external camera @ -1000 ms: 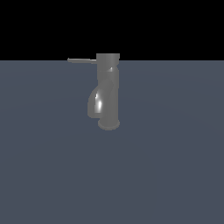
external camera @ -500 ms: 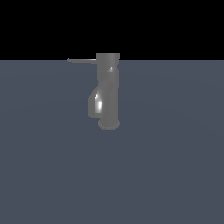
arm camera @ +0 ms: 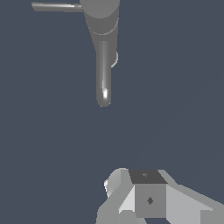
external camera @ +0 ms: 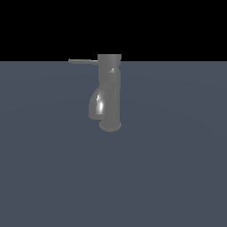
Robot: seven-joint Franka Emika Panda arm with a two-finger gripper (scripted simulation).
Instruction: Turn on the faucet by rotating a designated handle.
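The faucet [external camera: 109, 95] stands upright on a flat, dark blue-grey floor [external camera: 177, 168], near the middle of the exterior view and a little toward its far side. It is grey, shiny metal: a straight round body rising from a slightly wider round base that sits on the floor, topped by a flat, drum-shaped cap. A short, thick spout bulges out from the body low on the exterior view's left and curves downward, with a bright highlight on its rounded end. The handle [external camera: 83, 61] is a thin, straight grey rod that sticks out level from the cap toward the exterior view's left; it is far slimmer than the spout and roughly as long as the cap is wide.

In the wrist view the faucet [arm camera: 103, 30] is seen from above, with the spout running away from the cap and the handle [arm camera: 56, 6] pointing off sideways at a right angle to it. The gripper [arm camera: 144, 197] shows only as pale grey blocky parts at the picture's edge, well apart from the faucet and touching nothing. Its fingertips are out of sight, so I cannot tell how wide it stands.
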